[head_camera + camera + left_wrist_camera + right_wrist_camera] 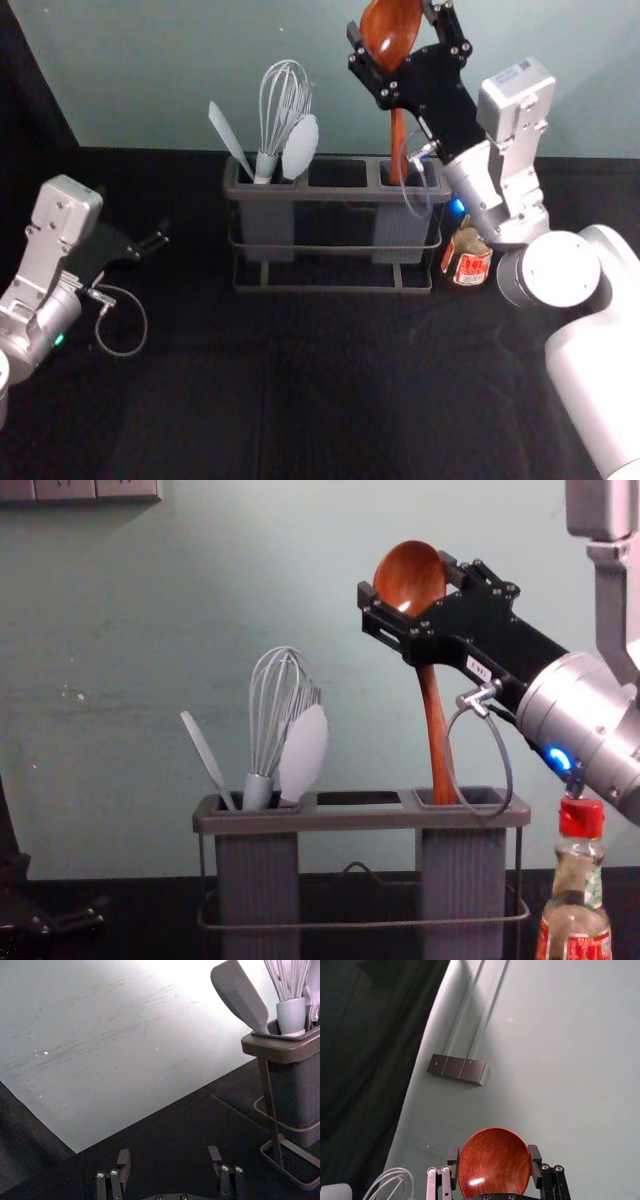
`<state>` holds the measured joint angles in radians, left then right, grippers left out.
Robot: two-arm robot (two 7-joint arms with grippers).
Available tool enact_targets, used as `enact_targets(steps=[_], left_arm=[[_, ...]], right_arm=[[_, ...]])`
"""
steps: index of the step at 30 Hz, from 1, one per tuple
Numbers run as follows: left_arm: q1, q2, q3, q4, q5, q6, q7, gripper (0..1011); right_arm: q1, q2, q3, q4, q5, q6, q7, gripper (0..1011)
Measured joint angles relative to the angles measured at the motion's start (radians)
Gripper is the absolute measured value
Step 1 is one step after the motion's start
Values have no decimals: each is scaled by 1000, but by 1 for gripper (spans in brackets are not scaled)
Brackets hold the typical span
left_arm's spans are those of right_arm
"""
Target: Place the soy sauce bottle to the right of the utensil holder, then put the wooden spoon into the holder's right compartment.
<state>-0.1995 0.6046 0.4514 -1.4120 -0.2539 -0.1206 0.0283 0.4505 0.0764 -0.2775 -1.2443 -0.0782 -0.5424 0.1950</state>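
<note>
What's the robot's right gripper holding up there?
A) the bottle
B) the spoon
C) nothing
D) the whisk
B: the right gripper has the spoon by its bowl, with a finger on each side.

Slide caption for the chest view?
Right gripper holding a reddish-brown wooden spoon, handle in the right compartment of the grey utensil holder, red-capped glass bottle at right.

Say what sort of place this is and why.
Probably a robot lab with a mock kitchen setup: the right gripper holds a spoon, a whisk stands in a holder, and black cloth lies beneath.
</note>
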Motion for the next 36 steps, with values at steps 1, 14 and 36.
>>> enact_targets(steps=[1, 14, 36], left_arm=[[0, 0, 0, 0, 0, 0, 0, 1011], [0, 0, 0, 0, 0, 0, 0, 1011], [0, 0, 0, 0, 0, 0, 0, 1011]], right_arm=[[0, -3, 1, 9, 1, -7, 1, 838], [-22, -15, 13, 57, 0, -40, 4, 838], [-77, -12, 43, 50, 4, -68, 9, 838]])
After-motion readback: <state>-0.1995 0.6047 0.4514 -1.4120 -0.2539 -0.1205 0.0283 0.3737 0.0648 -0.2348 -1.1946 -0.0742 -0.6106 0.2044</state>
